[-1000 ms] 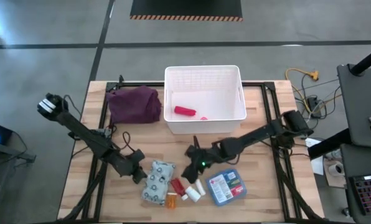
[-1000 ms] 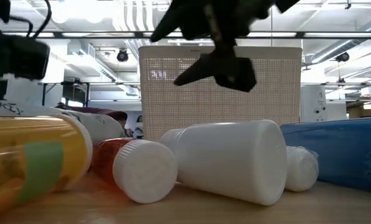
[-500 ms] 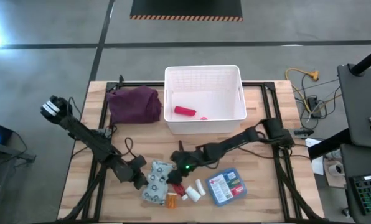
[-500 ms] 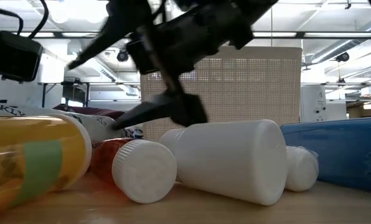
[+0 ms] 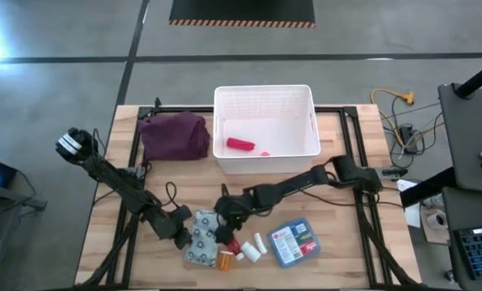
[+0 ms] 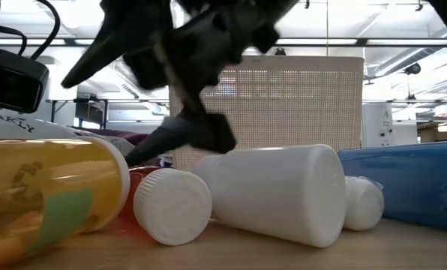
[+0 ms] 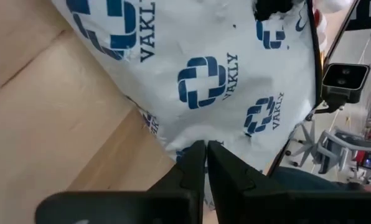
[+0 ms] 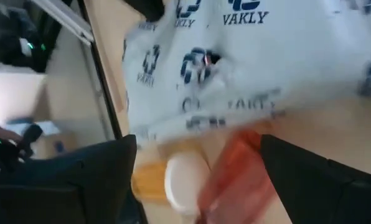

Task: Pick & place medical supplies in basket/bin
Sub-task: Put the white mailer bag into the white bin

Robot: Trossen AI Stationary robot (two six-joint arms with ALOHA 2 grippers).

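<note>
Right gripper (image 5: 223,226) spread wide over small red bottle (image 5: 230,241), left gripper (image 5: 186,239) fingers nearly together against patterned grey-white pouch (image 5: 202,236), white ribbed plastic bin (image 5: 266,101) holding a red packet (image 5: 240,145)

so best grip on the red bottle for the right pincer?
Red bottle lies on its side, white cap toward the front edge, pouch close alongside. Probably take the red body from above, across its width; the right pincer, open, is right there.

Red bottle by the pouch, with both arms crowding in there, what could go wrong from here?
The right tool, open, straddles the red bottle; the orange bottle and white bottle lie close, so closing may knock them rolling. The left tool, shut against the pouch, is close enough that the arms might collide.
</note>
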